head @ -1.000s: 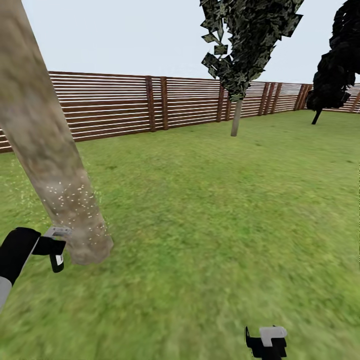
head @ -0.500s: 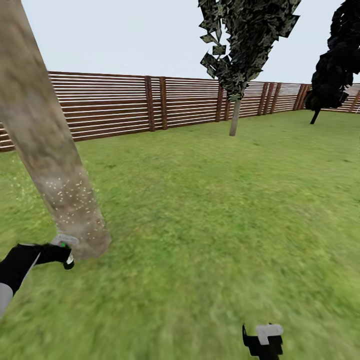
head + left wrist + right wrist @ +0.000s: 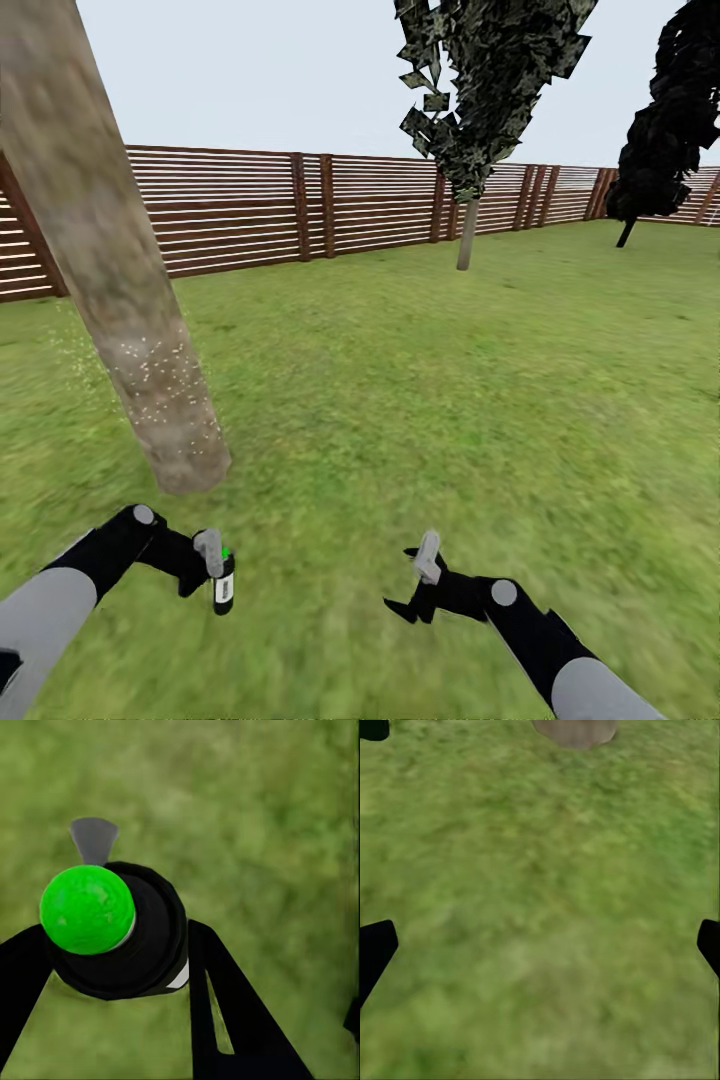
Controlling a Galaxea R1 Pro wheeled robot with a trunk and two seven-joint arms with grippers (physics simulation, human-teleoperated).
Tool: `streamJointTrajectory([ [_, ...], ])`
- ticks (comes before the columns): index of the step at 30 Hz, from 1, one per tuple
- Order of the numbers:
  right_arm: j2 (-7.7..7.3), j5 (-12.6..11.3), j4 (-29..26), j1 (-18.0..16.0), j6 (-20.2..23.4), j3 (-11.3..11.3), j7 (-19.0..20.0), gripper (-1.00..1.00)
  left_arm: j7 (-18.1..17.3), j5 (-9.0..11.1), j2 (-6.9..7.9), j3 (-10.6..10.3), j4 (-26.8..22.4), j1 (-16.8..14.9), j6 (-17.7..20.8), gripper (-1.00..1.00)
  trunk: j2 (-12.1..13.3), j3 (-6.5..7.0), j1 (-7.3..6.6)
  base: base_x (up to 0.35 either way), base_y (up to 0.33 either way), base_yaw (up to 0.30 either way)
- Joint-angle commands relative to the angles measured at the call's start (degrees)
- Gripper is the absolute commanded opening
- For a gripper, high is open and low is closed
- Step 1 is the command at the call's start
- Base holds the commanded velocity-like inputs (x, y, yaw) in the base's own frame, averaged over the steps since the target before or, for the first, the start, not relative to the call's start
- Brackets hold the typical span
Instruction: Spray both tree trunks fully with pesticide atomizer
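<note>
The left end effector was clamped on the upright pesticide atomizer, its cap dot green, above the lawn near the speckled tree trunk. The right end effector hung with fingers apart, empty.

Brown slatted fence behind the lawn, near-black cone tree far right.

Fenced garden: lawn, slatted wooden fence, trees.
</note>
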Motion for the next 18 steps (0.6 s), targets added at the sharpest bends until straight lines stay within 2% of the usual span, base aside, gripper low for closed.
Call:
streamJointTrajectory([
  [1,-0.01,0.09,-0.92,-0.07,0.2,0.01,0.51,1.0,-0.01,-0.15,-0.99,-0.69,0.01,-0.01,-0.01,-1.0,0.0,0.0,0.0,-0.011,0.0,0.0],
  [2,-0.01,0.08,-0.98,-0.08,0.23,0.01,0.63,1.0,0.0,-0.16,-1.13,-1.54,0.02,-0.01,-0.05,-1.0,0.0,0.0,0.0,-0.006,0.0,0.0],
  [3,-0.03,0.08,-0.82,-0.09,0.24,0.01,0.71,1.0,0.06,-0.17,-1.22,-3.88,0.3,-0.01,-0.1,-1.0,0.0,0.0,0.0,-0.002,0.0,0.0],
  [4,-0.05,0.05,-0.78,-0.09,0.25,0.01,0.74,1.0,0.11,-0.16,-1.25,-5.35,0.47,-0.01,-0.15,-1.0,0.0,0.0,0.0,-0.001,0.0,0.0],
  [6,0.07,0.04,-0.83,-0.09,0.25,0.22,0.76,1.0,0.15,-0.11,-1.34,-6.81,0.61,-0.01,-0.23,-1.0,0.0,0.0,0.0,0.0,0.0,0.0],
  [7,0.31,0.05,-0.75,-0.09,0.21,1.76,0.79,-1.0,0.23,-0.15,-1.97,-7.76,0.64,-0.01,-0.25,-1.0,0.0,0.0,0.0,0.0,0.0,0.0],
  [10,0.48,0.1,-0.86,-0.1,0.19,5.13,0.82,-1.0,0.58,-0.17,-2.66,-10.09,0.65,0.54,-0.25,-1.0,0.0,0.0,0.0,0.0,0.0,0.0],
  [11,0.53,0.09,-1.01,-0.1,0.17,5.64,0.79,-1.0,1.26,-0.23,-3.56,-11.13,0.39,0.89,-0.2,-1.0,0.0,0.0,0.0,0.0,0.0,0.0],
  [14,0.76,-0.02,-1.27,-0.1,0.12,5.94,0.83,-1.0,3.2,-0.26,-5.03,-11.91,0.18,1.37,-0.01,-1.0,0.0,0.0,0.0,0.0,0.0,0.0],
  [16,2.0,-0.06,-1.86,-0.15,0.09,5.98,0.85,-1.0,3.57,-0.26,-5.66,-12.62,0.1,1.46,0.19,-1.0,0.0,0.0,0.0,0.0,0.0,0.0],
  [18,3.02,-0.07,-3.05,-0.18,0.14,6.04,1.4,-1.0,3.74,-0.27,-7.24,-14.2,0.05,1.48,0.27,-1.0,0.0,0.0,0.0,0.0,0.0,0.0],
])
